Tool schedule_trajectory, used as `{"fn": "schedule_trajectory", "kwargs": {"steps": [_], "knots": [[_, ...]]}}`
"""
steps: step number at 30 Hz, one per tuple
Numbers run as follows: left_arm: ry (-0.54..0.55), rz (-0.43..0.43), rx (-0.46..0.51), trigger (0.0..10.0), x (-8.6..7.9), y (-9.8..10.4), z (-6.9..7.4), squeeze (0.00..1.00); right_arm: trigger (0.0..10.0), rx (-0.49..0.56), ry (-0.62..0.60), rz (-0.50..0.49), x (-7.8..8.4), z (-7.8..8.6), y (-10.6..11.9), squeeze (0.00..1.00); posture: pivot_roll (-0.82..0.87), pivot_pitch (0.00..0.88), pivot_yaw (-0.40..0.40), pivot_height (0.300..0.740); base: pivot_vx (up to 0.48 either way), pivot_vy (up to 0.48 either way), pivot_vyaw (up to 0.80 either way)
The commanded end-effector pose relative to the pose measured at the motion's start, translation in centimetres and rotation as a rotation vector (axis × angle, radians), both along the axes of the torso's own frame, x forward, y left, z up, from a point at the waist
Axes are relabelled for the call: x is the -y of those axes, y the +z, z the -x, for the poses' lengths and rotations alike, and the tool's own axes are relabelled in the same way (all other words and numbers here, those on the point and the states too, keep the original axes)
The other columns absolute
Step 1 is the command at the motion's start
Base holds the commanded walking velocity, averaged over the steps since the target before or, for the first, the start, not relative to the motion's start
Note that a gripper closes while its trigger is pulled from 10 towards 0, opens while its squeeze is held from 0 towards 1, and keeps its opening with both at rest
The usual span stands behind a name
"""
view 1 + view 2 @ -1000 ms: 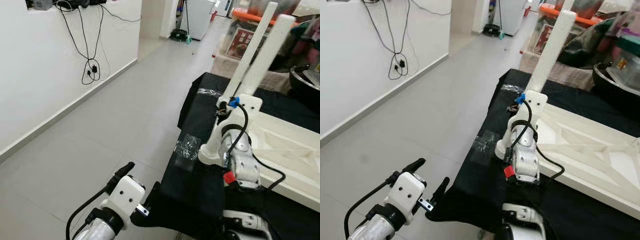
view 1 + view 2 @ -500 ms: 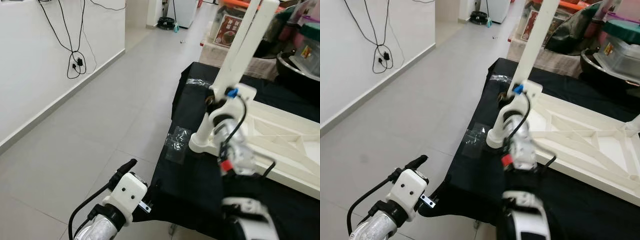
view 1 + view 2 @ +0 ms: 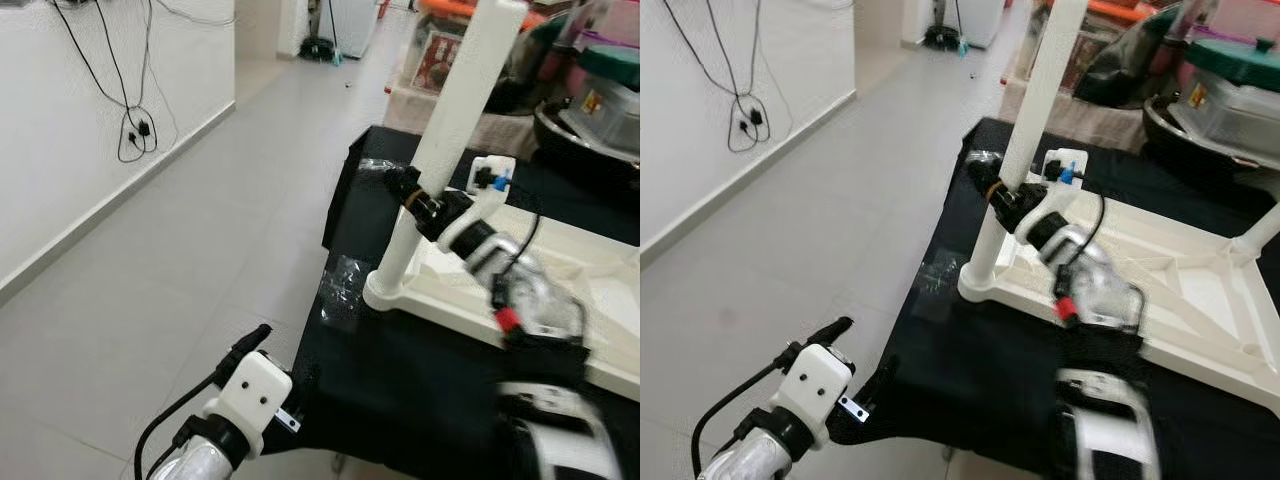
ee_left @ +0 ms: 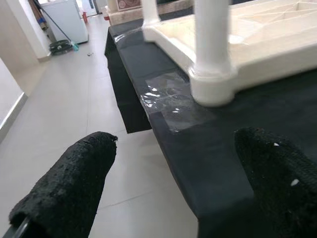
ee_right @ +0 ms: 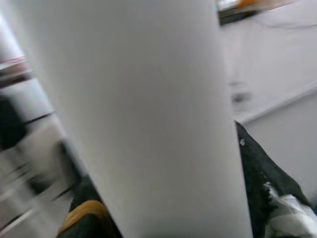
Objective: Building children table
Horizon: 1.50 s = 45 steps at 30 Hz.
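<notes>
— So, where is the table leg (image 3: pixel 443 150) sitting right now?

— It is standing upright at the near left corner of the upturned white tabletop (image 3: pixel 1160 270), which is lying on the black-covered bench (image 3: pixel 400 370). Its round foot collar is resting at that corner, just beside a patch of clear tape (image 4: pixel 171 96) at the cloth's edge.

— And which arm is working it?

— The right gripper (image 3: pixel 418 200) is reaching in from the tabletop side and clamping the leg partway up — its black fingers are pressing against the white tube, as the right wrist view is also suggesting, with the tube running straight across the lens. That picture is blurred, so I am not reading any finer detail from it.

— What about the other one?

— The left gripper (image 4: pixel 173 183) is hanging low, out over the grey floor (image 3: pixel 170 250), near the bench's front corner, with its padded fingers spread wide and nothing between them. It is well apart from the leg.

— So what does the next move turn on?

— The leg's long axis is running vertical, and the right gripper is crossing it roughly at a right angle. I am judging that any seating or twisting has to go along or about that vertical line — with the right arm clearly the nearer one.
</notes>
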<state>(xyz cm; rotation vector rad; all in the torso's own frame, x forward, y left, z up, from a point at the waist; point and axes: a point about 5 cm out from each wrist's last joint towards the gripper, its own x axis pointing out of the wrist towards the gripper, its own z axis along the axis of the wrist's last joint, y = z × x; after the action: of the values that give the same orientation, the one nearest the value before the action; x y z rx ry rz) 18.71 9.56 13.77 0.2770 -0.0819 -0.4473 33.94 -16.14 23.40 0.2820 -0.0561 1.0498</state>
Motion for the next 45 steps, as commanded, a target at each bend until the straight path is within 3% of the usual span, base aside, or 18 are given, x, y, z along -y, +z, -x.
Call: {"fn": "schedule_trajectory", "kwargs": {"steps": [1,6,7,8,9,14,17,21,23,25,28,29,33,39,40,42,44,45], "knots": [[-0.017,-0.012,-0.013,10.0,0.2,-0.3,0.1,0.00,10.0,-0.004,0.219,-0.001,-2.5,1.0,-0.4,0.00,0.13,0.058,-0.151,0.740,0.000,0.000,0.00],[-0.005,0.000,-0.021,10.0,0.0,-0.3,0.1,0.00,10.0,0.022,0.344,0.013,-3.4,1.0,-0.1,0.00,0.12,0.060,-0.144,0.740,0.000,0.000,0.00],[-0.003,0.003,-0.023,10.0,0.0,-0.4,0.0,0.00,1.1,0.040,0.323,0.030,-3.5,0.6,-0.2,0.00,0.13,0.060,-0.147,0.740,0.000,0.000,0.00],[-0.002,0.004,-0.024,10.0,0.0,-0.4,0.0,0.00,1.1,0.051,0.304,0.045,-3.6,0.3,-0.3,0.00,0.13,0.060,-0.147,0.740,0.000,0.000,0.00],[-0.003,0.004,-0.023,10.0,0.0,-0.4,0.0,0.00,0.0,0.060,0.270,0.069,-3.5,-0.1,-0.5,0.00,0.13,0.060,-0.147,0.740,0.000,0.000,0.00],[-0.003,0.003,-0.023,10.0,0.0,-0.4,0.0,0.00,0.0,0.048,0.123,0.121,-2.9,-1.1,-1.1,0.00,0.13,0.060,-0.147,0.740,0.000,0.000,0.00],[-0.005,0.004,-0.025,10.0,0.0,-0.4,-0.1,0.00,0.0,0.026,-0.125,0.161,-1.4,-1.8,-1.8,0.00,0.12,0.059,-0.144,0.740,0.000,0.000,0.00],[-0.005,0.005,-0.025,10.0,0.0,-0.4,-0.1,0.00,0.0,0.018,-0.196,0.175,-0.9,-2.1,-2.0,0.00,0.12,0.060,-0.143,0.740,0.000,0.000,0.00],[-0.007,0.005,-0.027,10.0,0.0,-0.4,-0.1,0.00,0.0,-0.071,-0.654,0.196,1.7,-3.5,-2.4,0.00,0.11,0.061,-0.141,0.740,0.000,0.000,0.00],[-0.009,0.006,-0.028,10.0,-0.1,-0.4,-0.1,0.00,0.0,-0.154,-1.058,0.215,4.5,-3.6,-3.0,0.00,0.10,0.062,-0.137,0.740,0.000,0.000,0.00],[-0.010,0.007,-0.028,10.0,-0.1,-0.4,-0.1,0.00,0.0,-0.227,-1.386,0.188,6.8,-2.1,-3.6,0.00,0.11,0.062,-0.138,0.740,0.000,0.000,0.00],[-0.010,0.007,-0.028,10.0,-0.1,-0.4,-0.1,0.00,0.0,-0.227,-1.386,0.188,6.8,-2.1,-3.6,0.00,0.11,0.062,-0.138,0.740,0.000,0.000,0.00],[-0.011,0.006,-0.028,10.0,0.0,-0.4,-0.1,0.00,0.0,-0.295,-1.585,0.136,7.0,-0.4,-4.2,0.00,0.11,0.063,-0.140,0.740,0.000,0.000,0.00],[-0.009,0.005,-0.027,10.0,0.0,-0.4,-0.1,0.00,0.0,-0.337,-1.568,0.104,4.8,-0.1,-4.5,0.00,0.11,0.063,-0.144,0.740,0.000,0.000,0.00],[-0.009,0.007,-0.028,10.0,0.0,-0.4,-0.1,0.00,10.0,-0.319,-1.534,0.074,3.8,-0.5,-4.1,0.00,0.11,0.060,-0.143,0.740,0.000,0.000,0.00],[-0.009,0.008,-0.029,10.0,0.0,-0.5,-0.1,0.00,10.0,-0.309,-1.517,0.059,3.6,-0.7,-3.9,0.00,0.11,0.059,-0.144,0.740,0.000,0.000,0.00],[-0.009,0.009,-0.029,10.0,0.0,-0.5,-0.1,0.00,10.0,-0.268,-1.493,-0.003,3.2,-0.8,-3.3,0.06,0.11,0.059,-0.144,0.740,0.000,0.000,0.00],[-0.009,0.009,-0.029,10.0,0.0,-0.5,-0.1,0.00,10.0,-0.259,-1.490,-0.017,3.1,-0.8,-3.1,1.00,0.11,0.059,-0.144,0.740,0.000,0.000,0.00]]}}
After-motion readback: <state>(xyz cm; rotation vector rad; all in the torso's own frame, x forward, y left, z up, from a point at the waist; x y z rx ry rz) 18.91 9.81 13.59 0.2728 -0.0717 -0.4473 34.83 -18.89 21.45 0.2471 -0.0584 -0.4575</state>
